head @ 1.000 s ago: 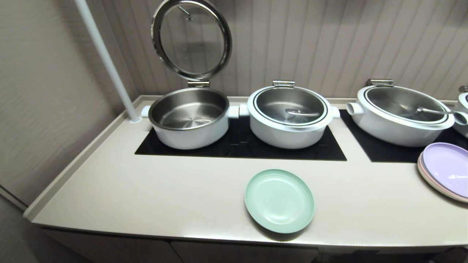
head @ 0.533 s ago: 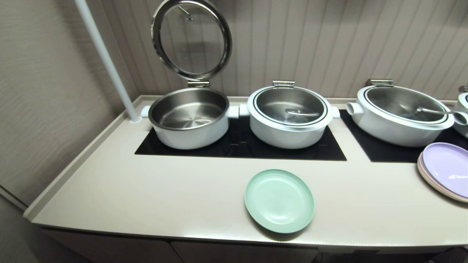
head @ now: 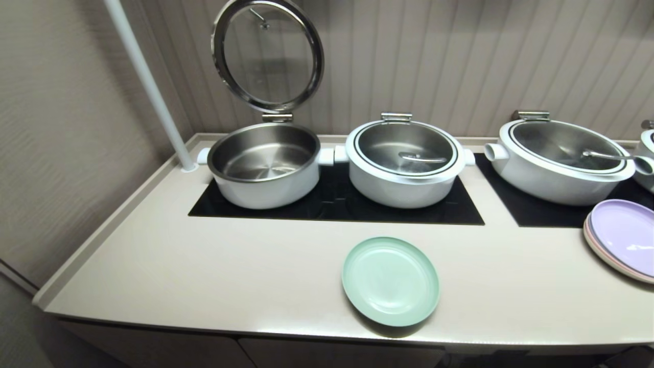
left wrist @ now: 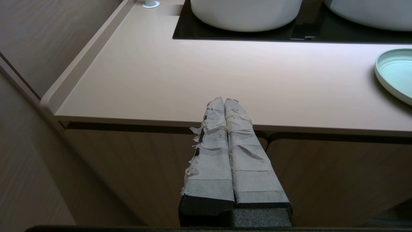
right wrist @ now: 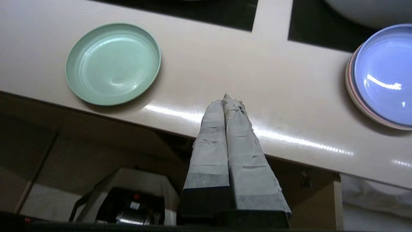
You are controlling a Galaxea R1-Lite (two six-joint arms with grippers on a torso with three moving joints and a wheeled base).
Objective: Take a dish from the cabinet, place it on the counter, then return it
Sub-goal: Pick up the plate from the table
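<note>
The pale mint-green dish (head: 391, 281) lies flat on the cream counter (head: 204, 266), close to its front edge. It also shows in the right wrist view as the dish (right wrist: 113, 63) and at the edge of the left wrist view as the dish (left wrist: 396, 74). My right gripper (right wrist: 225, 98) is shut and empty, raised over the counter's front edge, apart from the dish. My left gripper (left wrist: 224, 100) is shut and empty, in front of the closed cabinet doors (left wrist: 128, 167) below the counter. Neither arm shows in the head view.
Three white pots stand on black glass panels (head: 337, 204): one (head: 263, 166) with its lid (head: 268, 53) raised, two (head: 406, 161) (head: 562, 158) covered. A stack of plates with a lilac one on top (head: 623, 237) sits at the right. A white pole (head: 148, 84) rises at the back left.
The head view shows no difference; the dish and pots have kept still and no arm has entered it.
</note>
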